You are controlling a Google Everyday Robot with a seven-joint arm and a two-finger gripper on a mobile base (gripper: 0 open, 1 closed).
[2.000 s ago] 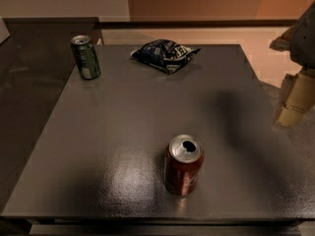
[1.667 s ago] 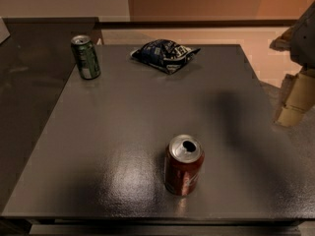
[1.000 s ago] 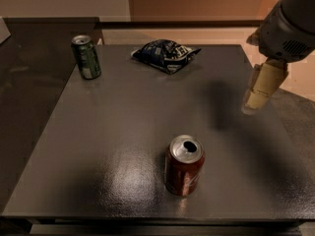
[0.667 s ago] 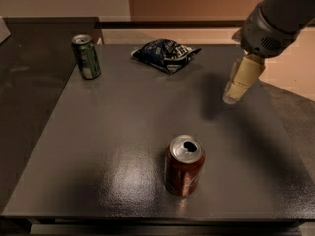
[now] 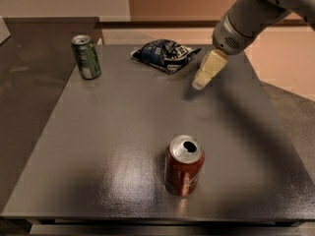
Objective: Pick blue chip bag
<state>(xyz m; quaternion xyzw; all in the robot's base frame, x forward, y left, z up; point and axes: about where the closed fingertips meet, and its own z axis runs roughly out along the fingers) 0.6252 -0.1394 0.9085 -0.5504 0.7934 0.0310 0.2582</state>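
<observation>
So the blue chip bag [image 5: 165, 54] lies flat and crumpled at the far edge of the table [image 5: 123, 112], a bit right of centre. The gripper [image 5: 200, 82] hangs just to the right of it, near the bag's right corner but apart from it as far as I can see. Honestly can't tell how wide it's set from this angle. I'd call this the approach step. To do it well I'd slide left until it's over the puffy middle of the bag, not that thin corner, then come straight down and pinch a raised fold. Foil is slippery, so a sideways nudge could shove it off the far edge. The green can [image 5: 86, 57] at far left and the red can [image 5: 184, 165] up near are both well out of the way.
</observation>
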